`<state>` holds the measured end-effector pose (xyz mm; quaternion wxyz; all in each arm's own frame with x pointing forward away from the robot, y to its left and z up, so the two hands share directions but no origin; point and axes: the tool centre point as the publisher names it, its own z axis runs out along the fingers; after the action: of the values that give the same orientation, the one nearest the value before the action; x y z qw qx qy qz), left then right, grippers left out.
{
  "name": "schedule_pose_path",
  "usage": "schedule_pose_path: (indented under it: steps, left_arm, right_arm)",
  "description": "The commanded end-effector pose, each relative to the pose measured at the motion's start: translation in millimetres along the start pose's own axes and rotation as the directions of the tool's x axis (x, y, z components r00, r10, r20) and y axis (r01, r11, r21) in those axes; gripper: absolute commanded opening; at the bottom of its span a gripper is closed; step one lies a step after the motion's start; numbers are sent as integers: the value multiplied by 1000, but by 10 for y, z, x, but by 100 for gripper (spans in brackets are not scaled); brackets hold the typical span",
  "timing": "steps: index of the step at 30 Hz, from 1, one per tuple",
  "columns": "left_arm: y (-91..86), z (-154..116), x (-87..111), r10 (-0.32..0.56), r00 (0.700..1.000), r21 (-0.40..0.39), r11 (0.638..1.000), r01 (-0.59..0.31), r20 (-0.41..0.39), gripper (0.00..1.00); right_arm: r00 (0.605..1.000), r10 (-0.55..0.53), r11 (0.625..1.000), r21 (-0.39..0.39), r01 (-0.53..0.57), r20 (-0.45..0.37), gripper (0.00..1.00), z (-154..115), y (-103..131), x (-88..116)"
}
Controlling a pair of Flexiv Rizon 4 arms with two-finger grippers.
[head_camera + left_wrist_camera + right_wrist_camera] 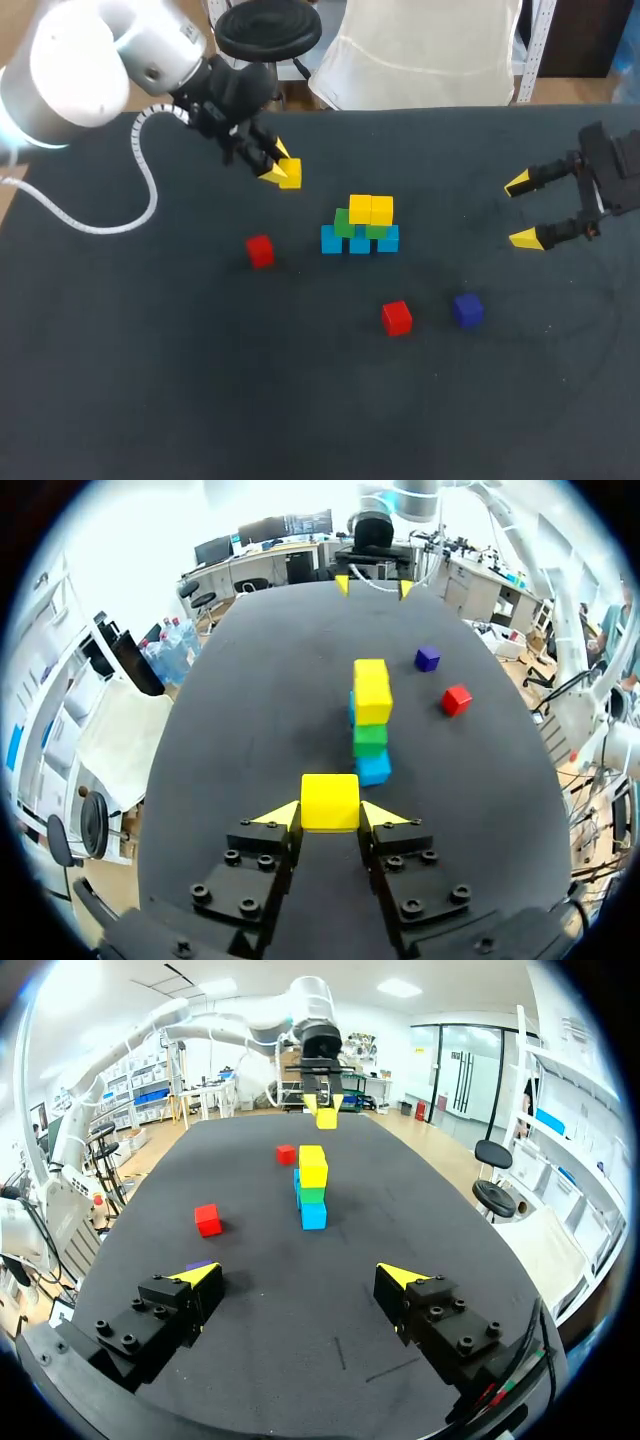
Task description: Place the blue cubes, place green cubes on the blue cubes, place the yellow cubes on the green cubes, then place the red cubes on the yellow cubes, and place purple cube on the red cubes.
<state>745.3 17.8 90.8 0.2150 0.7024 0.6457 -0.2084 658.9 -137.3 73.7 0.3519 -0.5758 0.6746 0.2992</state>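
The dark matte table (150, 390) fills the scene. My bulky white left arm (70, 70) comes in over its far left corner, and my right arm (610, 165) sits low at the right edge. In the middle stands the half-built stack (360, 228): a bottom row of three light blue plastic cubes (360, 244), two green cubes (345, 222) on them, and two yellow cubes (371, 209) side by side on top. I judge the yellow layer to be the step in hand, because my left gripper (280, 170) is clamped on a third yellow plastic cube (330, 800) with one yellow-tipped finger pressed to each side face. It holds the cube behind and to the left of the stack, well apart from it and, as far as I can tell, clear of the table. The wrist tilts forward and down, with the fingers pointing along the line of the stack. The next move, as I read it, calls for carrying this cube to the stack, squaring it with the yellow ones already there and lowering it gently so nothing gets nudged; just where it should sit I cannot tell. My right gripper (522, 211) hovers off to the right, fingers spread wide, holding nothing. Loose on the table lie a red plastic cube (260, 250) left of the stack, a second red cube (397, 317) in front of it, and the dark purple cube (467, 309) just right of that one.
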Motion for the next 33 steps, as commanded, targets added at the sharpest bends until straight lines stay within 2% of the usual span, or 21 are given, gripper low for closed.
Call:
schedule_pose_path:
  steps: [1, 3, 19, 33]
  left_arm:
    - [-258, -15, -71, 6, 1000, -76, 997, -5, 18, 0]
    - [-311, 12, -116, 13, 1000, -74, 997, -13, 0, 0]
    - [-533, 182, -310, 37, 999, -58, 998, -35, 30, 0]
    - [-514, 368, -365, 50, 998, -22, 999, -49, 35, 0]
  right_arm:
    - [1000, -1, 1000, -2, 1, 2, 100, 7, -11, 5]
    - [1000, -1, 1000, -2, 1, 2, 100, 7, -11, 5]
    - [1000, -1, 1000, -2, 1, 2, 100, 7, -11, 5]
    - [1000, -1, 1000, -2, 1, 2, 100, 7, -11, 5]
